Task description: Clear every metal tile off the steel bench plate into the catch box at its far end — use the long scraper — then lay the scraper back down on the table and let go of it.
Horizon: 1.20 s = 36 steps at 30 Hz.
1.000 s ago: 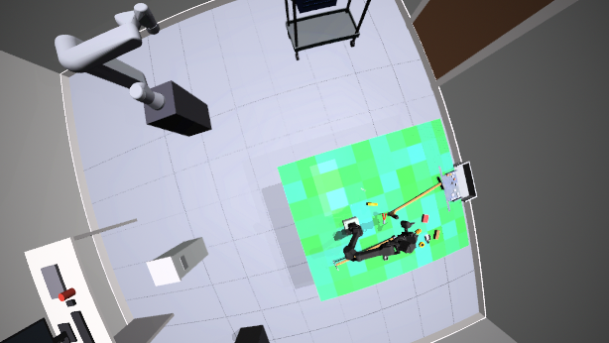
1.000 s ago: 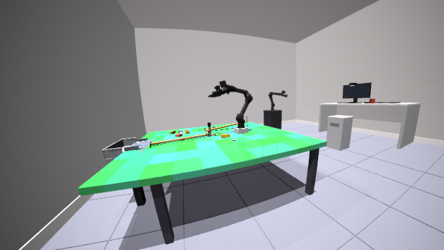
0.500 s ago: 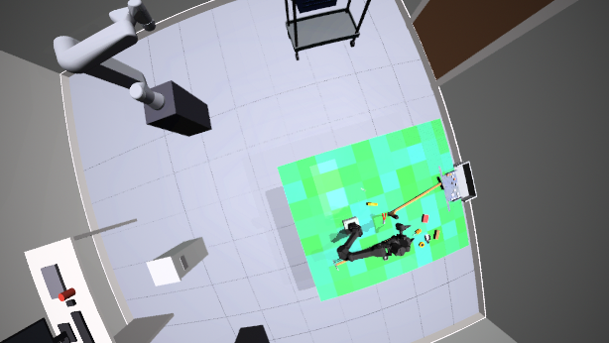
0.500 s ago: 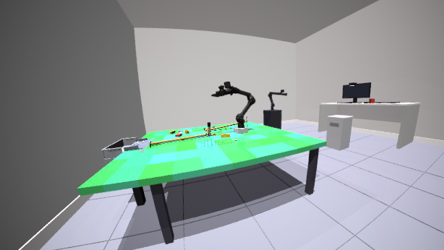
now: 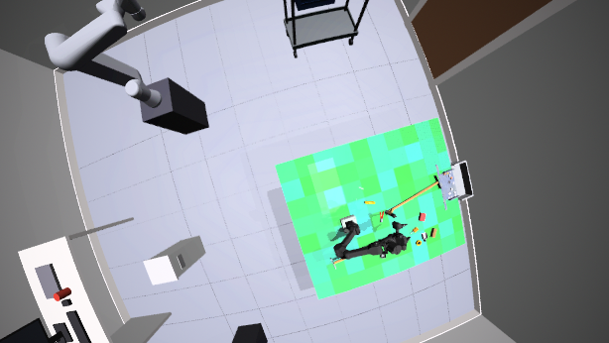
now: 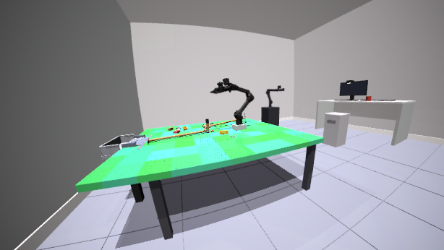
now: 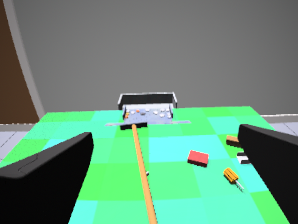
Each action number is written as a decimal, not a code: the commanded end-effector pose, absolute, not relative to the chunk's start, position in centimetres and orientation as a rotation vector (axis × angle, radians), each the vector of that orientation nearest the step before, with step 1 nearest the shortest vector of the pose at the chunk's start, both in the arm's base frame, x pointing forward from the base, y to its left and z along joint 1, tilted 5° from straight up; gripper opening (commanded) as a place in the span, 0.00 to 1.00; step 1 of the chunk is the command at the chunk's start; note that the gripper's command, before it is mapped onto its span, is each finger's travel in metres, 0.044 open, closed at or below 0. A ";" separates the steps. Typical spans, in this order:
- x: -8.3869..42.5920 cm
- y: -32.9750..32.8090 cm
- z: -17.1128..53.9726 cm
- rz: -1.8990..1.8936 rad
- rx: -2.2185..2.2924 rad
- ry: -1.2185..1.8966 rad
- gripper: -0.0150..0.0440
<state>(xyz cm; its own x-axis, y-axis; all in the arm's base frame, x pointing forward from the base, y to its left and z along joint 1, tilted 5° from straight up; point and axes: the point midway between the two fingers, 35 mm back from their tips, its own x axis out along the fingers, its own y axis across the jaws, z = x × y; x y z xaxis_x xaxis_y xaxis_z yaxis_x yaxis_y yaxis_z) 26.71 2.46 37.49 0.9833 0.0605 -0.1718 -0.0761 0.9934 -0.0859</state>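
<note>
Setting reading as a robotics lab. A black jointed arm (image 5: 347, 248) (image 6: 249, 99) is standing on a green-checked desk (image 5: 347, 278) (image 6: 202, 148) (image 7: 100, 185). A second black arm (image 6: 268, 95) is rising from a dark pedestal (image 6: 270, 115), and a large grey arm (image 5: 89, 47) is occupying a corner in the top view. A monitor (image 6: 353, 88) and a red cup (image 5: 61, 293) (image 6: 368, 98) are sitting on a white workstation (image 5: 74, 278) (image 6: 365, 101). A black-framed cart (image 5: 324, 42) is standing on the tiled floor (image 5: 238, 198) (image 6: 224, 217); plain grey walls are enclosing the room.
</note>
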 end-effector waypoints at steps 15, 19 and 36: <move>26.7 2.4 37.4 0.064 -0.087 0.170 1.00; 27.4 2.5 37.3 0.068 -0.088 0.187 1.00; 32.1 3.1 36.1 0.092 -0.094 0.299 1.00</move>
